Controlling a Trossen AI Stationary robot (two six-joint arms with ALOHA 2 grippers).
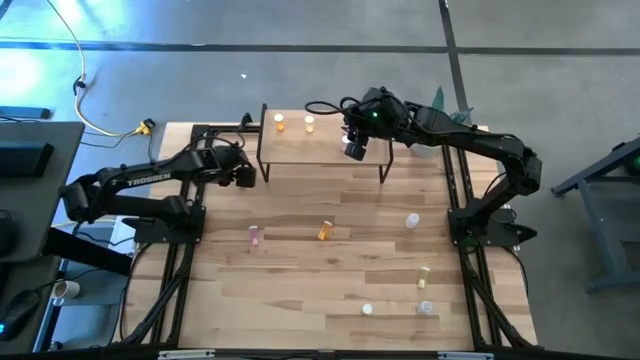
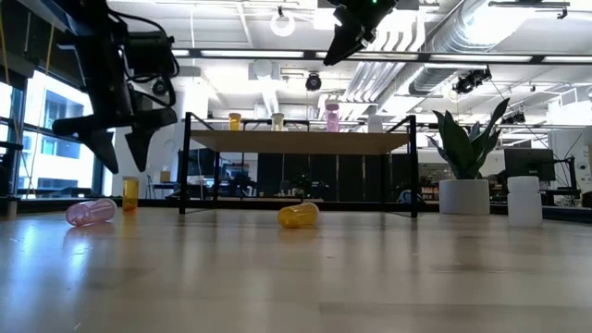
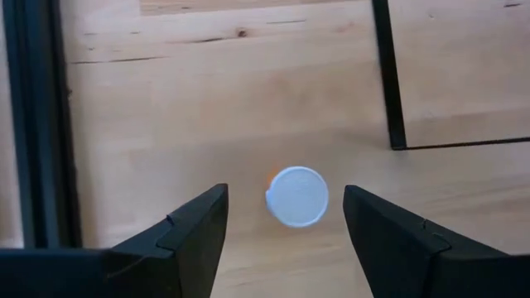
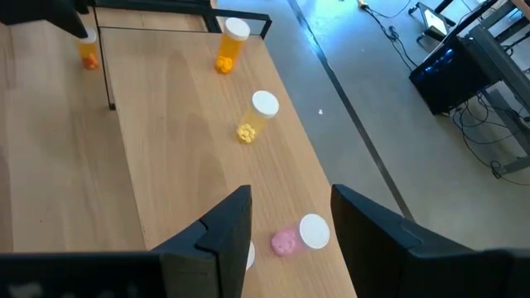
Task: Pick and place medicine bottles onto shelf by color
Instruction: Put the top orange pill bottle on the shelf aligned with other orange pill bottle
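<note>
An orange medicine bottle [image 3: 296, 196] with a white cap stands upright on the table beside the shelf's left end. My left gripper [image 3: 285, 192] hangs over it, open, one finger on either side and clear of it; the low view shows the left gripper [image 2: 120, 148] above this bottle [image 2: 130, 191]. On the shelf [image 1: 320, 150] stand an orange bottle [image 4: 229, 45], a yellow one [image 4: 257, 116] and a pink one [image 4: 300, 236]. My right gripper [image 4: 290, 219] hovers open high above the pink bottle, seen as the right gripper [image 2: 347, 37] in the low view.
On the table lie a pink bottle [image 1: 253, 235] and an orange one [image 1: 324, 231]; a white one [image 1: 411, 220] stands upright, and there are a yellow one [image 1: 423, 273] and two pale ones near the front edge [image 1: 367, 309]. A potted plant [image 2: 462, 194] stands at the far right. The shelf's black leg [image 3: 389, 74] is close to my left gripper.
</note>
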